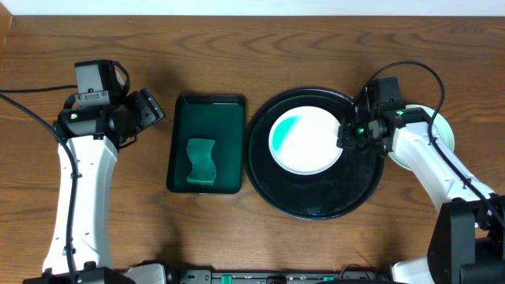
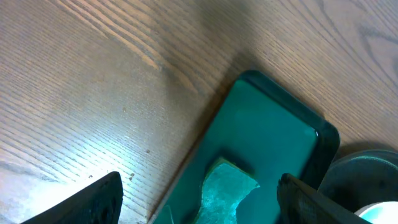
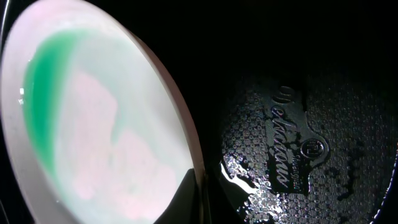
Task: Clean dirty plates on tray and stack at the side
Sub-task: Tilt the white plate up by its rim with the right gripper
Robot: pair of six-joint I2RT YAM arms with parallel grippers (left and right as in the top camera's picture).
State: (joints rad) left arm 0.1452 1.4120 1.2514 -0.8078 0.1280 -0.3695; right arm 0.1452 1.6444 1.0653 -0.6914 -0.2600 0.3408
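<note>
A white plate (image 1: pixel 306 142) with a green smear (image 1: pixel 282 130) lies on the round black tray (image 1: pixel 316 199). My right gripper (image 1: pixel 347 134) is shut on that plate's right rim. In the right wrist view the plate (image 3: pixel 93 130) fills the left side. A dark finger (image 3: pixel 181 202) lies on its face at the rim, and the gripper (image 3: pixel 199 190) pinches the edge over the wet tray (image 3: pixel 298 155). Another pale plate (image 1: pixel 447 134) rests on the table right of the tray, mostly hidden by the right arm. My left gripper (image 1: pixel 150 110) hangs open, holding nothing.
A rectangular dark green tray (image 1: pixel 207 118) with a green sponge (image 1: pixel 201 162) sits left of the black tray. In the left wrist view the open left gripper (image 2: pixel 199 182) hovers over the table beside the green tray (image 2: pixel 267 118).
</note>
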